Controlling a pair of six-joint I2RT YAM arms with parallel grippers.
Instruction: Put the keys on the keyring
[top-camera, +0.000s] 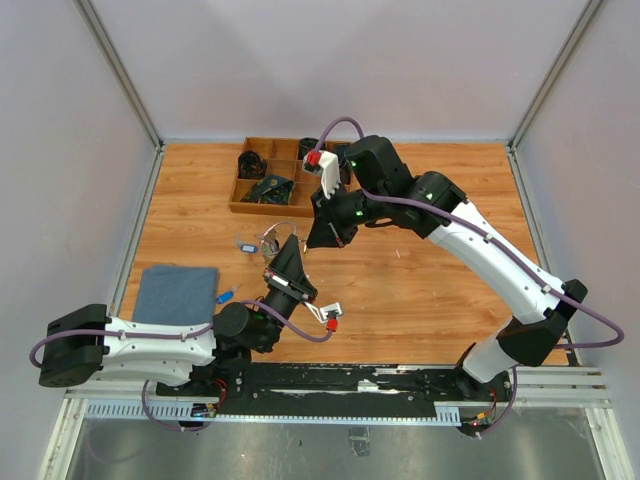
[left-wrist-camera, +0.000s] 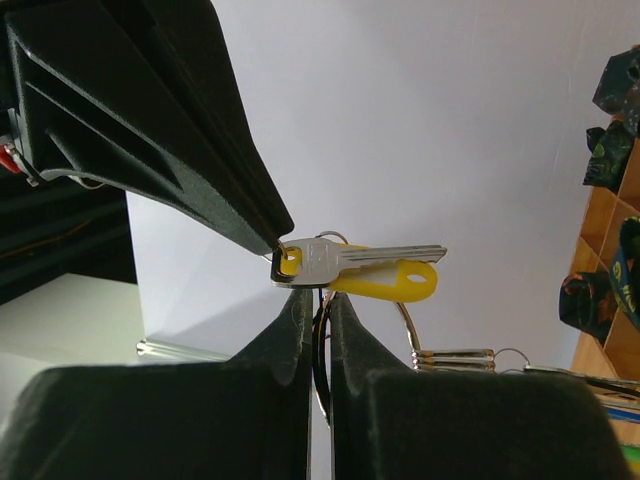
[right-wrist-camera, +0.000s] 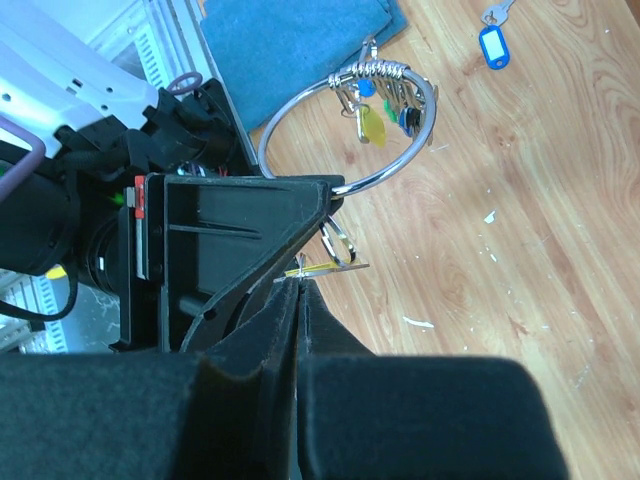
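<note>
My left gripper (left-wrist-camera: 318, 296) is shut on a thin wire of the silver keyring (right-wrist-camera: 345, 130) and holds it up off the table. Several keys with coloured heads (right-wrist-camera: 375, 115) hang on the ring. My right gripper (right-wrist-camera: 300, 282) is shut on a silver key with a yellow head (left-wrist-camera: 360, 265), held just above the left fingertips and beside a small split ring (right-wrist-camera: 340, 240). In the top view both grippers, left (top-camera: 290, 245) and right (top-camera: 312, 243), meet over the table's middle, next to the keyring (top-camera: 272, 238).
A dark-blue tag (top-camera: 246, 245) lies left of the grippers. A blue-headed key (top-camera: 226, 296) lies by a blue cloth (top-camera: 177, 293) at the front left. A wooden compartment tray (top-camera: 242, 208) holding dark items stands at the back.
</note>
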